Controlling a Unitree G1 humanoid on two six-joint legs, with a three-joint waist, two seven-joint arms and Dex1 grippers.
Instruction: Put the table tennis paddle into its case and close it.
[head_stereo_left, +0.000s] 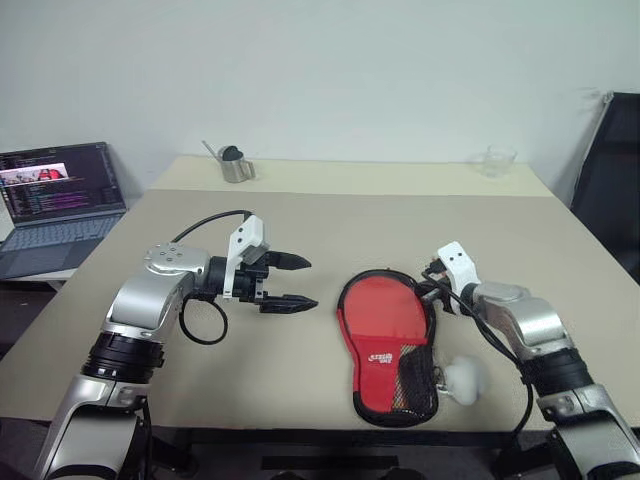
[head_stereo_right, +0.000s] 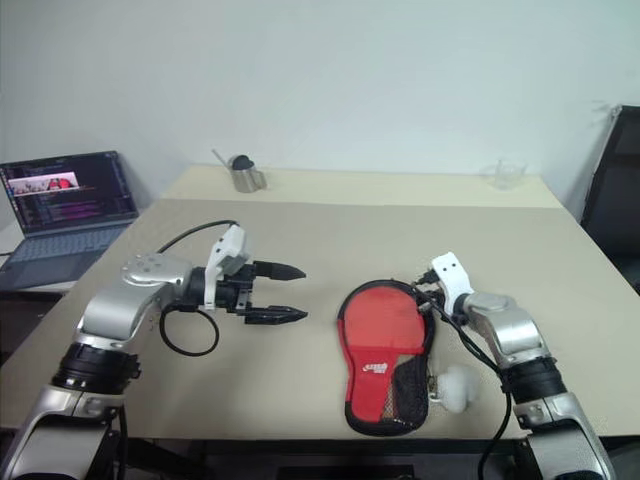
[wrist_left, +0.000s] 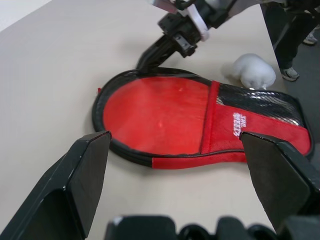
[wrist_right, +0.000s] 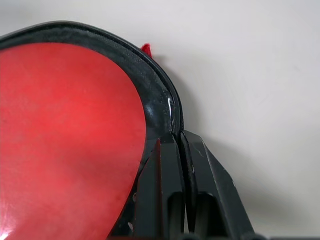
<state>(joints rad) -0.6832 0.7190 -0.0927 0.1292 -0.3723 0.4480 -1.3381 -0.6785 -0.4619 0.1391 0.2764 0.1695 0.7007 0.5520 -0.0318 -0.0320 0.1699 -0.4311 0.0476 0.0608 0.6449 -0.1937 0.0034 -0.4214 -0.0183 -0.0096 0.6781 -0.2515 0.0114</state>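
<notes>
**Mia:** What is the biggest thing here?

**Ben:** The table (head_stereo_left: 330, 215). It is long and tan. A laptop (head_stereo_left: 60, 205) sits off its left side, with its screen lit.

**Mia:** Where is the case?

**Ben:** The case (head_stereo_left: 385, 345) lies flat near the front edge of the table, red side up. Its round end points away from the robot. The black mesh pocket is at the near end. I can't tell if the paddle is inside.

**Mia:** What are the arms doing?

**Ben:** The left gripper (head_stereo_left: 290, 282) hangs over the table to the left of the case. Its two fingers are wide apart, holding nothing. The right gripper (wrist_right: 181, 145) has its fingers squeezed together on the black rim of the case, at the round end.

**Mia:** Any little things?

**Ben:** A white ball (head_stereo_left: 465, 380) rests by the case's right side. Far back stand a metal cup (head_stereo_left: 236, 166) and a clear glass (head_stereo_left: 497, 160).
</notes>
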